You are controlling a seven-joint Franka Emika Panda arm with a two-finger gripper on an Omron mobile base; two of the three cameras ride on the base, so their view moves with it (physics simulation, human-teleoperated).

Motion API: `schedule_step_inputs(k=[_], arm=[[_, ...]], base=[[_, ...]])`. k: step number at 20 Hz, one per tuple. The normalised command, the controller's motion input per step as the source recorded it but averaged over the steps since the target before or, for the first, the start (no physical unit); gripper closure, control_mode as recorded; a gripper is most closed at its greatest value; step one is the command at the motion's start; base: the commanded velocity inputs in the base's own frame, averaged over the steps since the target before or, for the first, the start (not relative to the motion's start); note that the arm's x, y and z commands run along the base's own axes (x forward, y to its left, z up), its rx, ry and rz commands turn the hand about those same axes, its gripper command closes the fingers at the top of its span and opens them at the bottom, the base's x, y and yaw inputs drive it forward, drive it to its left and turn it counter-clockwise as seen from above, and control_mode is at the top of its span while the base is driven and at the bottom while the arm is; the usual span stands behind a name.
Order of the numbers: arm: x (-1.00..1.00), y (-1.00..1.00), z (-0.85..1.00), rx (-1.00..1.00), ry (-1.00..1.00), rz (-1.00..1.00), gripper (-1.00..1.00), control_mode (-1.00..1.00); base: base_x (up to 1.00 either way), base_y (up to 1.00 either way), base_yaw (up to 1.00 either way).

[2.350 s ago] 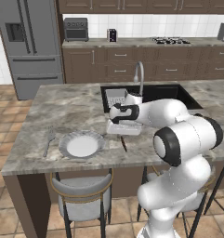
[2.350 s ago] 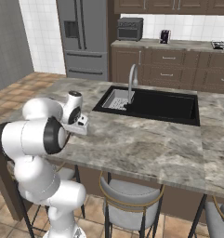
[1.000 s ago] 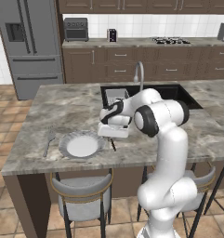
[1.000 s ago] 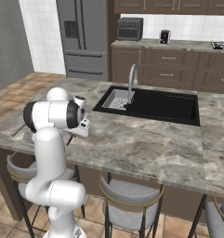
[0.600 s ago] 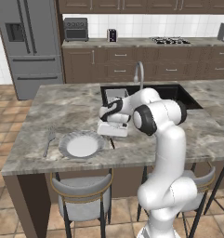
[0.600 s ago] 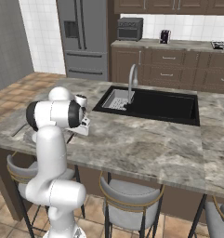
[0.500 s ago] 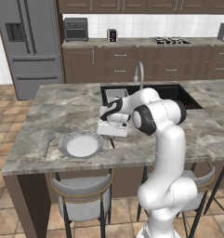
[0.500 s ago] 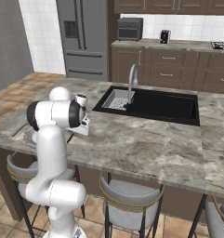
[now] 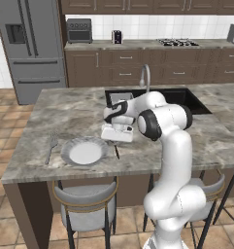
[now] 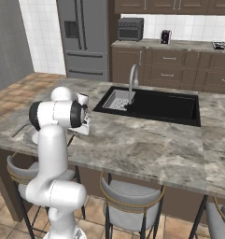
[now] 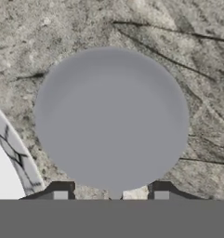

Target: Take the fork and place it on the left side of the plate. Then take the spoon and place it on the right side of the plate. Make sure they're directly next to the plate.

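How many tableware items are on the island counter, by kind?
fork: 1
spoon: 1
plate: 1
Total: 3

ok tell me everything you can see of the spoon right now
The spoon has a round, smooth silvery-grey bowl that looks like matte metal; in the hand view a thin neck leaves it toward the gripper, whose fingertips stand apart on either side. It lies flat on the marbled stone counter, just beside the plate's grey rim. From the left base view its thin dark handle pokes out below the hand, right of the plate. It does not touch the rim.
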Motion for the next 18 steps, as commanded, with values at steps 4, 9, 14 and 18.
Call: schedule_step_inputs(k=[4,9,14,18], arm=[[-0.04,0.00,0.18,0.00,0.00,0.00,-1.00,-1.00],[-0.02,0.00,0.31,0.00,-0.01,0.00,-1.00,-1.00],[-0.12,0.00,0.38,0.00,-0.02,0.00,-1.00,-1.00],[-0.49,0.00,0.30,0.00,-0.04,-0.02,-1.00,-1.00]], base=[[0.00,0.00,0.00],[0.00,0.00,0.00],[0.00,0.00,0.00],[0.00,0.00,0.00]])
